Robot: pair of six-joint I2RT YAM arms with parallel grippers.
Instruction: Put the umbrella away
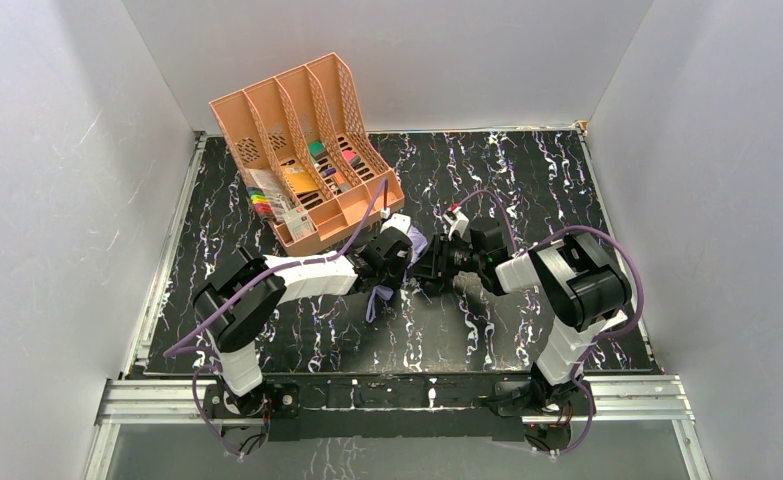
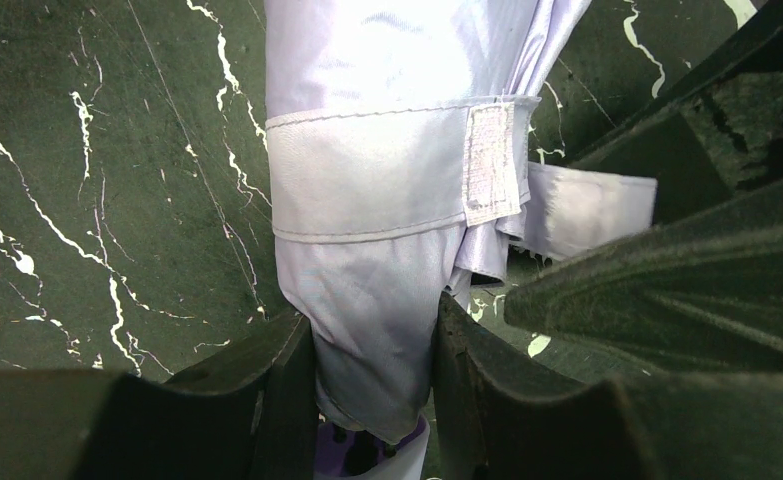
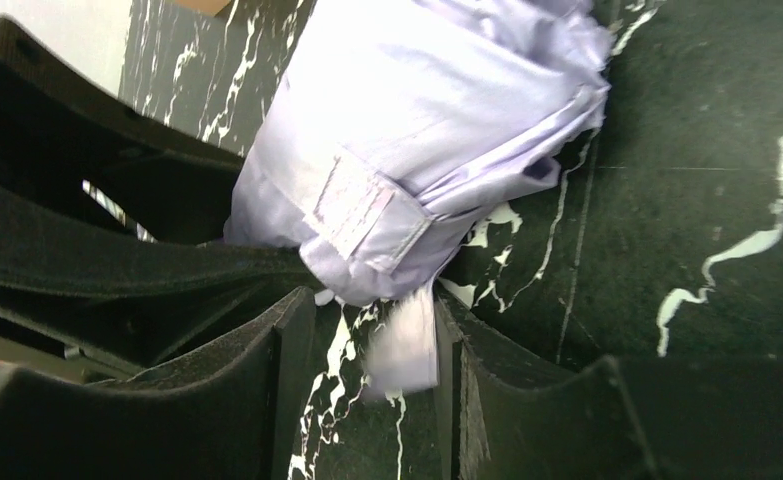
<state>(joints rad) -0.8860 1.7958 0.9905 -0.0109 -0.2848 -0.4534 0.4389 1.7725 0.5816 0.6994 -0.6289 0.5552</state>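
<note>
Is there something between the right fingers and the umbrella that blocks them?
Nothing visible does. The umbrella lies just ahead of the right fingers, and its strap end lies between them. The left fingers grip the umbrella from the opposite side, not in between.

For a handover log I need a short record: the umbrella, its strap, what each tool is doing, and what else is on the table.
umbrella: folded bundle, mid-table, between the arms
strap: wrapped around the bundle, velcro patch showing
left tool: shut on the umbrella's fabric
right tool: open, the strap's loose end between its fingers
file organiser: peach, far left, coloured items inside
task state: umbrella not yet put away
</note>
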